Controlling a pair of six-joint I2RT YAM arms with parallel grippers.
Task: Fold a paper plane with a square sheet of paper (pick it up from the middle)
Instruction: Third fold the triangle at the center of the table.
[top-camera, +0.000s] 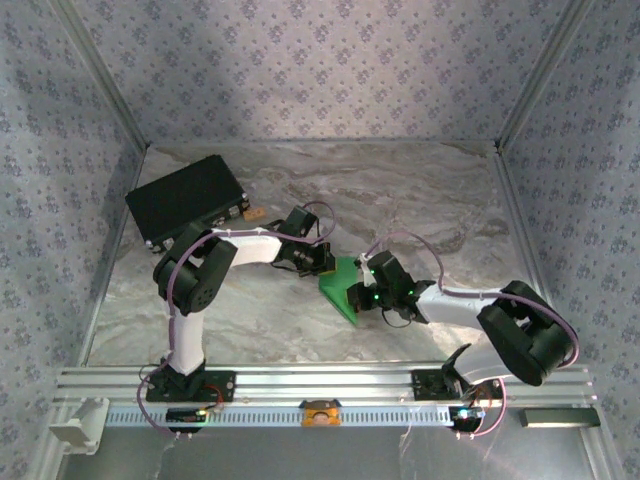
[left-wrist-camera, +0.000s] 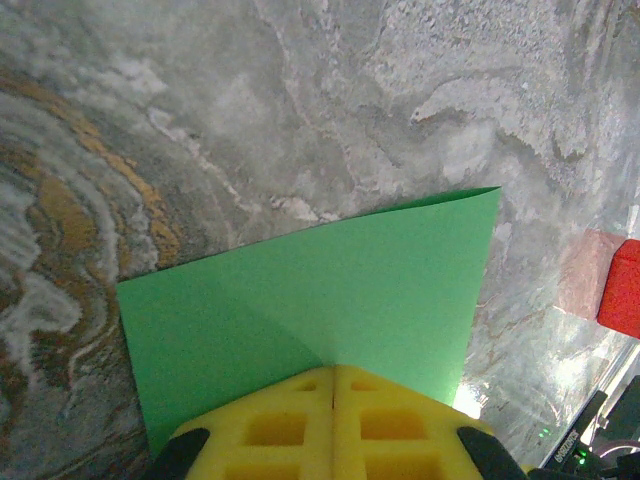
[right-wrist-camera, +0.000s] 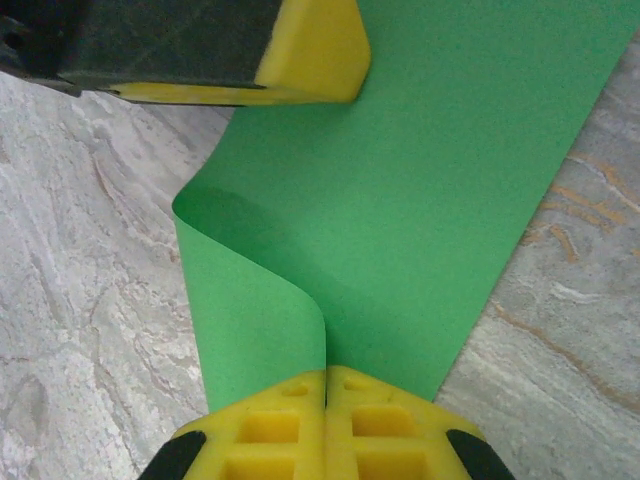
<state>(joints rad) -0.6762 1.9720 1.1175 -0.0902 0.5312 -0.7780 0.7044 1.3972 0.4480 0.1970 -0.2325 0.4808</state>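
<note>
The square sheet of paper (top-camera: 343, 288) is bright green and lies bent over on itself at the middle of the marbled table. My left gripper (top-camera: 322, 265) is at its far left side and my right gripper (top-camera: 362, 290) at its near right side. In the left wrist view the yellow fingertips (left-wrist-camera: 333, 372) are shut on the paper's edge (left-wrist-camera: 330, 290), which spreads out flat beyond them. In the right wrist view the gripper (right-wrist-camera: 326, 372) is shut on the paper (right-wrist-camera: 420, 200), whose left flap curls over in a soft bend. The left gripper's yellow finger (right-wrist-camera: 300, 50) presses the paper's far end.
A black rectangular case (top-camera: 185, 200) lies at the back left, with a small tan piece (top-camera: 253, 212) beside it. A small red block (left-wrist-camera: 622, 288) sits right of the paper in the left wrist view. Patterned walls (top-camera: 320, 60) enclose the table.
</note>
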